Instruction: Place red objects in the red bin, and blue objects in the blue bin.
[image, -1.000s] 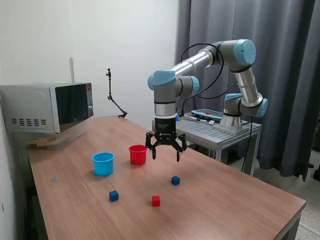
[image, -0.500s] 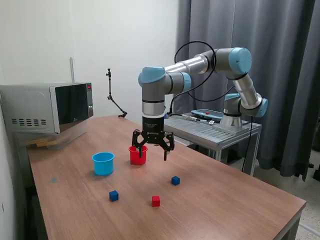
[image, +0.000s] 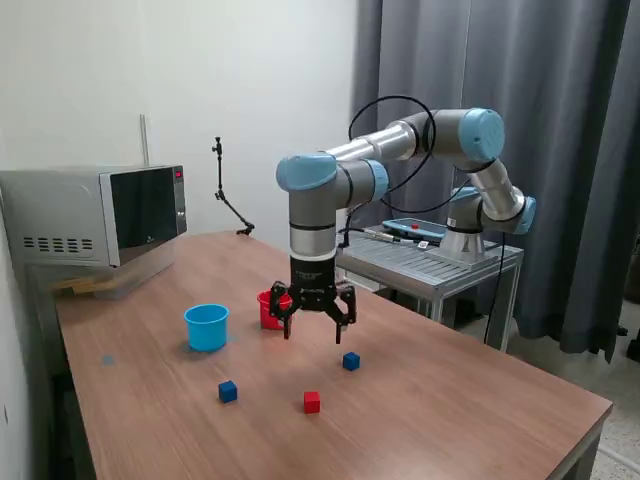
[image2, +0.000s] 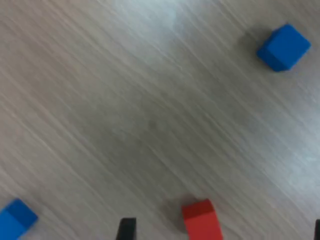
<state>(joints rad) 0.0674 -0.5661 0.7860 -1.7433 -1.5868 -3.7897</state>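
My gripper (image: 313, 326) is open and empty, hanging low over the wooden table just in front of the red cup (image: 266, 310), which it partly hides. The light blue cup (image: 206, 327) stands to the exterior view's left of the red cup. One red cube (image: 312, 402) lies nearer the front, with a dark blue cube (image: 228, 391) to its left and another (image: 351, 361) to its right. Only one red cube shows. The wrist view shows the red cube (image2: 201, 222) between my fingertips (image2: 126, 231), and two blue cubes (image2: 283, 47) (image2: 14, 221).
A microwave (image: 95, 215) stands at the table's back left. A thin black stand (image: 225, 190) rises at the far edge. A metal cart (image: 430, 262) carrying the arm's base is at the exterior view's right, with grey curtains behind.
My gripper has moved toward the exterior view's left, passed in front of the red cup, and come down closer to the table. It stays open. The cubes and cups have not moved.
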